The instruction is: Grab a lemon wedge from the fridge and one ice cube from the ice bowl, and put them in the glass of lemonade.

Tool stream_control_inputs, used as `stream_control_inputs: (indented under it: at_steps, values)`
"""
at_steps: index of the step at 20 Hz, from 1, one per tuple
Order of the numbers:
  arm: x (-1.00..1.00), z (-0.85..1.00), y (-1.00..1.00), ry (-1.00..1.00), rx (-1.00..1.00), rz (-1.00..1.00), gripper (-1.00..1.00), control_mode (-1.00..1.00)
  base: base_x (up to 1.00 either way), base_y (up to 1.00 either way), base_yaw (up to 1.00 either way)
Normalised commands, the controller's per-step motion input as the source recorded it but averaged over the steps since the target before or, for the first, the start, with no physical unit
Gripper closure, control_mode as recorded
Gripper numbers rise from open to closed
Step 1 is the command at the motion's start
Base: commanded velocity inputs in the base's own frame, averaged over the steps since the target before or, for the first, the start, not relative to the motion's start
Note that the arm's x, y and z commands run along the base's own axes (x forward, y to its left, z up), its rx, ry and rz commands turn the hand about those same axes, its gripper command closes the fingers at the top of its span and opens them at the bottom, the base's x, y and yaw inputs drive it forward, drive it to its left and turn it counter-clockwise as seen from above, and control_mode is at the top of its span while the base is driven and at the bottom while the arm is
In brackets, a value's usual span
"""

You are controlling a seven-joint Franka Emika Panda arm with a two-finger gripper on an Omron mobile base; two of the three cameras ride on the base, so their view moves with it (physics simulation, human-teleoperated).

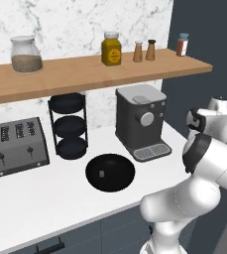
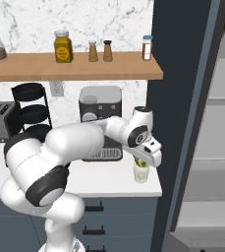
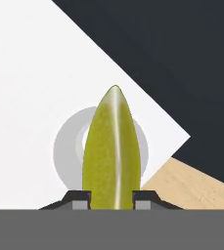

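The gripper point(image 3: 112, 201) is closed on the lemon wedge point(image 3: 112, 156), directly above the glass of lemonade point(image 2: 141, 172) on the bench point(image 2: 109, 184).

Shelf point(image 1: 85, 74): one large glass jar point(image 1: 26, 53), one yellow jar point(image 1: 111, 49), two shakers point(image 1: 144, 51), one red-labelled bottle point(image 1: 182, 44). Counter point(image 1: 45, 198): one toaster point(image 1: 16, 146) with four slots, one tiered rack point(image 1: 69, 125) with three black trays, one coffee machine point(image 1: 141, 120), one ice bowl point(image 1: 110, 172) containing one ice cube point(image 1: 101, 173), one glass of lemonade point(image 2: 141, 172). One lemon wedge point(image 3: 112, 154).
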Motion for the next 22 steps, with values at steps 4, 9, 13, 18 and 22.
stream_control_inputs:
  at_steps: [4, 9, 13, 18, 22]
  values:
    - [0.08, 0.01, 0.00, 0.00, 0.00, 0.00, 1.00, -1.00, 0.00, 0.00, 0.00]
    - [0.00, -0.15, 0.02, 0.00, 0.00, 0.00, 1.00, -1.00, 0.00, 0.00, 0.00]
    - [0.04, -0.19, 0.02, 0.00, 0.00, 0.00, 1.00, -1.00, 0.00, 0.00, 0.00]
    - [0.00, -0.02, 0.00, 0.00, 0.00, 0.00, 1.00, -1.00, 0.00, 0.00, 0.00]
    - [0.00, 0.00, 0.00, 0.00, 0.00, 0.00, -1.00, -1.00, 0.00, 0.00, 0.00]
